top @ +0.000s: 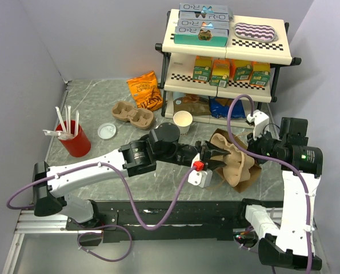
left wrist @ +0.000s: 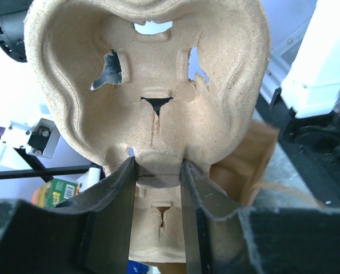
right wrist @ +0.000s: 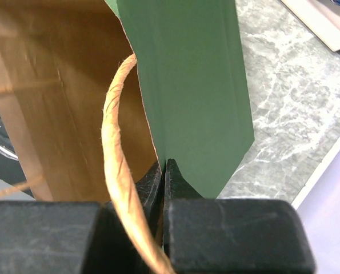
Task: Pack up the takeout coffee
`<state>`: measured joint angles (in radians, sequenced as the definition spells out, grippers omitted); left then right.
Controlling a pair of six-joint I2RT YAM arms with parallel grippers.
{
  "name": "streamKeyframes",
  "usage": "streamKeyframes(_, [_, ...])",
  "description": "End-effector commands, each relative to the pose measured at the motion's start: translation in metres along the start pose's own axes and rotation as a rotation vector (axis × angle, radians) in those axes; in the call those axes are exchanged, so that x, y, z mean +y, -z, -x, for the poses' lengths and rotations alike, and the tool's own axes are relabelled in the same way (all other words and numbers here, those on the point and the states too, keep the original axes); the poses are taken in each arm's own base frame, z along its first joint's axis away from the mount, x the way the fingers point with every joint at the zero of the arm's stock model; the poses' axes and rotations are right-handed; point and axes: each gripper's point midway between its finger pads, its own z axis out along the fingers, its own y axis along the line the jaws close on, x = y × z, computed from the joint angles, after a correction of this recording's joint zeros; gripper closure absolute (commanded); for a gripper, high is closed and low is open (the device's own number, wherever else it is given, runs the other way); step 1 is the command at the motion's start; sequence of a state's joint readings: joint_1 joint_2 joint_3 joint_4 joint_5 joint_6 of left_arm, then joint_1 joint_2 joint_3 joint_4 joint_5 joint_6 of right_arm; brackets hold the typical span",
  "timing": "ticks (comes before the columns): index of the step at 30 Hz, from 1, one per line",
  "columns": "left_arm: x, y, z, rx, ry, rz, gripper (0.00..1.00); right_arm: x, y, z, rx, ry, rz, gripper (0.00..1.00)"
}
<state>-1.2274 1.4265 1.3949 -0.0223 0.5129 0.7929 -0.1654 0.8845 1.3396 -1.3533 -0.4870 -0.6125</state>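
The takeout coffee (top: pixel 183 121), a cream-white paper cup with no lid on it, stands in front of the shelf. A round white lid (top: pixel 107 131) lies apart on the table. My left gripper (top: pixel 207 157) (left wrist: pixel 157 165) is shut on the middle rib of a brown pulp cup carrier (top: pixel 232 155) (left wrist: pixel 152 74), holding it at the mouth of a paper bag (top: pixel 248 176). My right gripper (top: pixel 254 142) (right wrist: pixel 165 165) is shut on the bag's rim (right wrist: pixel 187 85), which is green outside and brown inside. A twine handle (right wrist: pixel 115 148) hangs in front of its fingers.
A second pulp carrier (top: pixel 132 114) and an orange snack bag (top: pixel 145 90) lie at the back. A red cup of straws (top: pixel 72 138) stands at the left. A three-tier shelf (top: pixel 227 57) with boxes and cartons fills the back right.
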Motion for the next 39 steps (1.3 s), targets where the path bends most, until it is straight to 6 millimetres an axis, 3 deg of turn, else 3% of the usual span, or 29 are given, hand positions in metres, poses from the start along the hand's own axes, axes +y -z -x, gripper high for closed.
streamKeyframes(1, [0.004, -0.015, -0.012, -0.002, -0.113, 0.004, 0.99, 0.027, 0.006, -0.024, 0.083, -0.066, 0.088, 1.00])
streamKeyframes(6, [-0.005, -0.023, -0.028, 0.020, -0.172, -0.030, 0.99, 0.030, 0.009, -0.022, 0.073, -0.069, 0.092, 1.00])
streamKeyframes(11, [-0.023, -0.035, -0.067, 0.122, -0.180, -0.095, 0.99, 0.034, 0.007, -0.026, 0.090, -0.066, 0.120, 1.00])
streamKeyframes(21, [-0.050, -0.038, -0.116, 0.293, -0.219, -0.148, 0.99, 0.021, 0.008, -0.016, 0.120, 0.031, 0.069, 1.00])
streamKeyframes(29, [-0.050, -0.045, -0.150, 0.464, -0.232, -0.143, 0.99, 0.017, 0.013, -0.013, 0.145, 0.108, 0.031, 1.00])
streamKeyframes(35, [-0.047, -0.064, -0.171, 0.572, -0.229, -0.108, 0.99, 0.023, 0.014, -0.016, 0.149, 0.114, 0.050, 1.00])
streamKeyframes(39, [-0.036, -0.072, -0.166, 0.587, -0.203, -0.069, 0.99, 0.028, 0.012, -0.021, 0.157, 0.120, 0.068, 1.00])
